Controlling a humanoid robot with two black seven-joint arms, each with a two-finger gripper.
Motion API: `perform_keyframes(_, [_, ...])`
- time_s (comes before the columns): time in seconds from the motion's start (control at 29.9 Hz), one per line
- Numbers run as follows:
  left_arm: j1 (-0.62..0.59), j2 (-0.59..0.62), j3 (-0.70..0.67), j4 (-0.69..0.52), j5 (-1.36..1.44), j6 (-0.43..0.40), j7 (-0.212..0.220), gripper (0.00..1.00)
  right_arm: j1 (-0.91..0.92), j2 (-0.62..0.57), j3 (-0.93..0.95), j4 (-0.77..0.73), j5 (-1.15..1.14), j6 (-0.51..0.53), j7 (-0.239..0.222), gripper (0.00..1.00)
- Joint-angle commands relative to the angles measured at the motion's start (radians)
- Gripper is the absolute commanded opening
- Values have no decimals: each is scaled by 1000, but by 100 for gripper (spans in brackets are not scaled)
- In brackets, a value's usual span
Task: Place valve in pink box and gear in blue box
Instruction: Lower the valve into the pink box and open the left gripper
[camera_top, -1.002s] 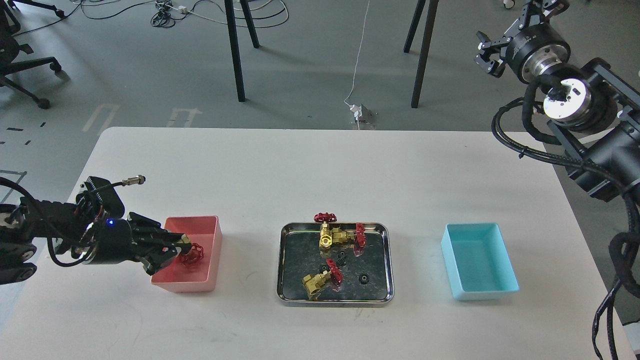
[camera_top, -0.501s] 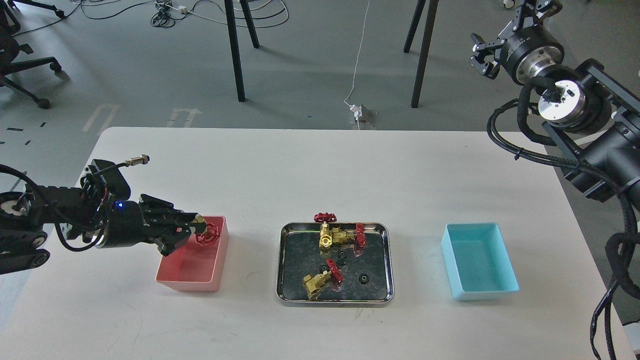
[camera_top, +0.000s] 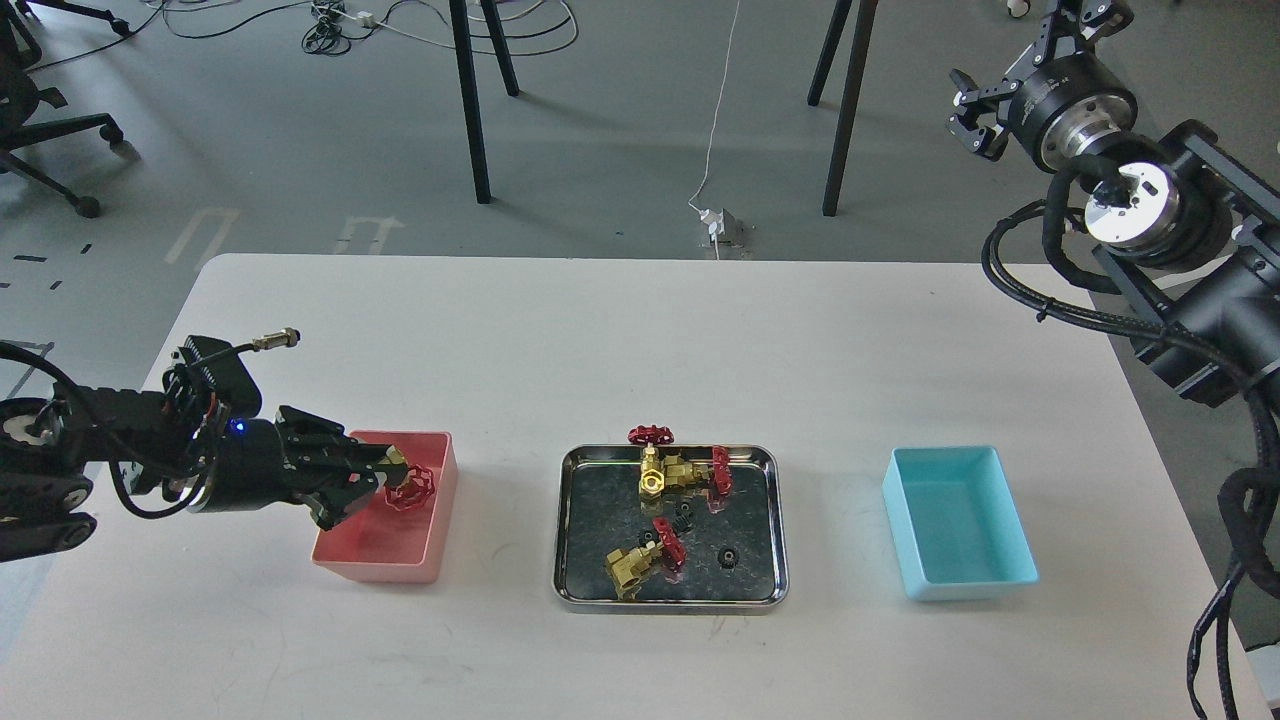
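Note:
My left gripper (camera_top: 378, 478) reaches in from the left, shut on a valve (camera_top: 408, 487) whose red handwheel hangs over the inside of the pink box (camera_top: 437, 530). On the steel tray (camera_top: 570, 530), two valves (camera_top: 672, 472) lie together at the back and one valve (camera_top: 638, 562) lies at the front left. Small black gears (camera_top: 728, 556) (camera_top: 683, 516) lie between them. The blue box (camera_top: 958, 525) stands right of the tray with nothing showing in it. My right gripper (camera_top: 975, 108) is open, raised high beyond the table's far right corner.
The white table (camera_top: 640, 350) carries the pink box, tray and blue box in a row near the front. The right arm's thick links and cables (camera_top: 1180, 300) hang over the right edge. Stand legs (camera_top: 470, 110) are on the floor behind.
My left gripper lifted the valve up and to the right, then lowered it a little into the pink box. The pink box slid slightly right. The right gripper shifted slightly.

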Motion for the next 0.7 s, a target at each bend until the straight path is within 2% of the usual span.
perform_keyframes(0.0, [2, 3, -1, 4, 41, 0, 0, 10, -2, 1, -1, 0, 0, 0, 0, 99])
perform_keyframes(0.1, [3, 6, -1, 4, 46, 0, 0, 4, -3, 1, -3, 0, 0, 0, 0, 99])
perform_keyframes(0.23, [3, 6, -6, 4, 83, 2, 0, 6, -8, 1, -3, 0, 0, 0, 0, 99])
perform_keyframes(0.27, [3, 6, -7, 4, 86, 2, 0, 9, -11, 1, -3, 1, 0, 0, 0, 99])
perform_keyframes(0.37, [5, 5, -15, 2, 86, 2, 0, 29, -14, 1, -3, 4, 0, 0, 0, 99])
perform_keyframes(0.4, [6, 5, -18, 4, 83, 2, 0, 39, -14, 1, -3, 9, 0, -1, 0, 99])
perform_keyframes(0.67, [8, 15, -12, 4, 84, 0, 0, 55, -26, 3, -3, 23, 0, -1, 0, 99])
